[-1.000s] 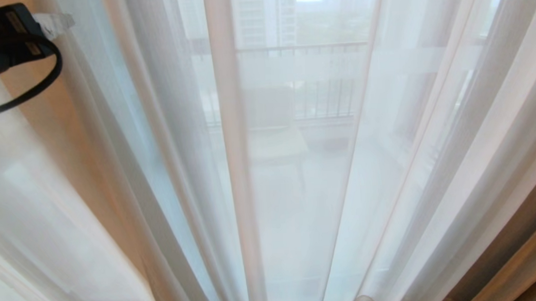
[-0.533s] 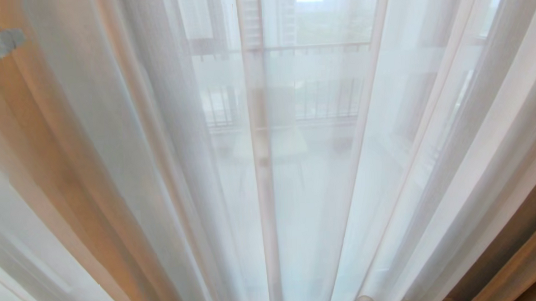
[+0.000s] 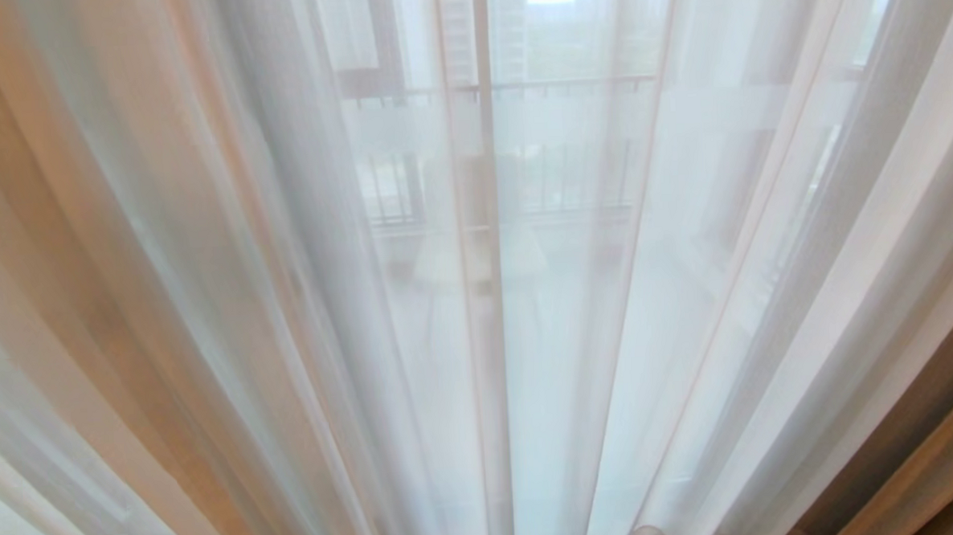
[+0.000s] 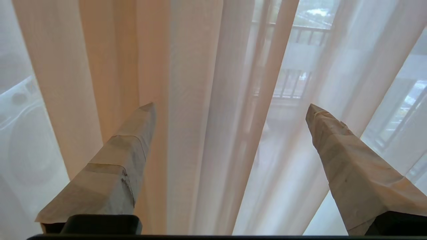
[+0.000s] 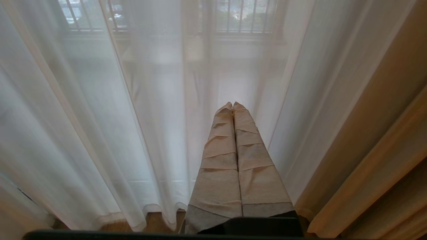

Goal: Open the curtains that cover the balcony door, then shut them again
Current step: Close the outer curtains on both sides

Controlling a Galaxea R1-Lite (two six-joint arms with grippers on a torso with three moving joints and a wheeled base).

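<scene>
Fingers (image 4: 133,140) of the left hand (image 4: 230,111) spread wide, empty, facing curtains (image 4: 186,83).

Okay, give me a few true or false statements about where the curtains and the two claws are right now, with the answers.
1. The left claw is clamped on a fold. False: its jaws stand wide apart, holding nothing.
2. The right claw is shut. True.
3. The sheer curtains hang drawn across the balcony door. True.
4. Both claws show in the head view. False: neither does.
5. Thick beige drapes hang beside the right claw. True.
</scene>
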